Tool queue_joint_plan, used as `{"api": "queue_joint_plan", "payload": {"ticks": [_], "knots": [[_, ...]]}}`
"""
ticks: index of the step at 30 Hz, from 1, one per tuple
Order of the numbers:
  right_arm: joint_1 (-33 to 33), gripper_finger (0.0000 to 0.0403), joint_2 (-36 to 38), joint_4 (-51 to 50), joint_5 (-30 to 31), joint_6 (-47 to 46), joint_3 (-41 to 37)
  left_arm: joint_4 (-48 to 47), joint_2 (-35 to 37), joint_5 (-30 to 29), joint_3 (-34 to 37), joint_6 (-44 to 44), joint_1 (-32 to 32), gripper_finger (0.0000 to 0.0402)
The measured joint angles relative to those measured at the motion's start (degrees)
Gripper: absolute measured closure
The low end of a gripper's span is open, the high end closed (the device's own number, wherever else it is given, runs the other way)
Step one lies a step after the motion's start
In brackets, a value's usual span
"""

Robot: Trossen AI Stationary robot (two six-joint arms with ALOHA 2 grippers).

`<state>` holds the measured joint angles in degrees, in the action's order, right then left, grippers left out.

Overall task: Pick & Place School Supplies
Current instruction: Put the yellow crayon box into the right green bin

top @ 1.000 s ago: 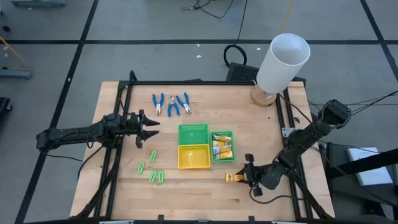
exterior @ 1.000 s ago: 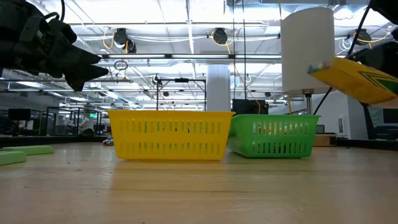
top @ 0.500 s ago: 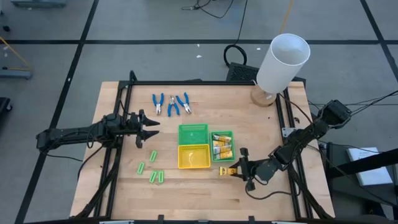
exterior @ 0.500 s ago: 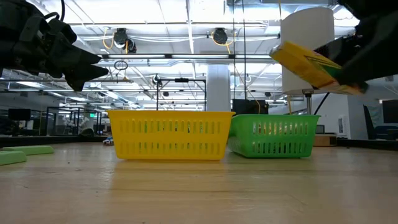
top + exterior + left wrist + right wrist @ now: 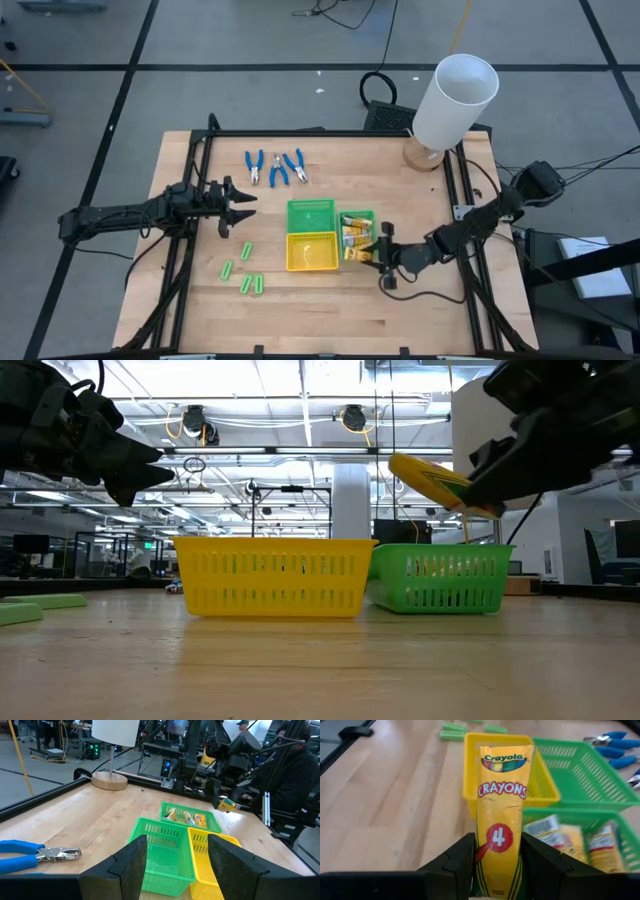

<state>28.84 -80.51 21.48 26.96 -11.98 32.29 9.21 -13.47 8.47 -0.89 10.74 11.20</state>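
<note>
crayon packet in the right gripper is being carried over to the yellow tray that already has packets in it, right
Not quite. The crayon packet is in the right gripper, but the tray that already has packets in it is a green tray, not the yellow tray. The right wrist view shows this.

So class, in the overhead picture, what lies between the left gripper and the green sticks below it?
Only bare wooden table lies between the left gripper and the green sticks in the high view.

The surface (image 5: 330,310) in front of the yellow tray (image 5: 311,252) is left free; passage behind is blocked by the empty green tray.
</note>
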Motion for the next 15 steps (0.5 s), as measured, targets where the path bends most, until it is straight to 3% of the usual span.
{"api": "queue_joint_plan", "payload": {"ticks": [15], "knots": [[-8.8,0.0261,0.0,2.3,0.0,2.2,0.0,0.0,0.0,0.0,0.0,0.0,0.0,0.0188]]}}
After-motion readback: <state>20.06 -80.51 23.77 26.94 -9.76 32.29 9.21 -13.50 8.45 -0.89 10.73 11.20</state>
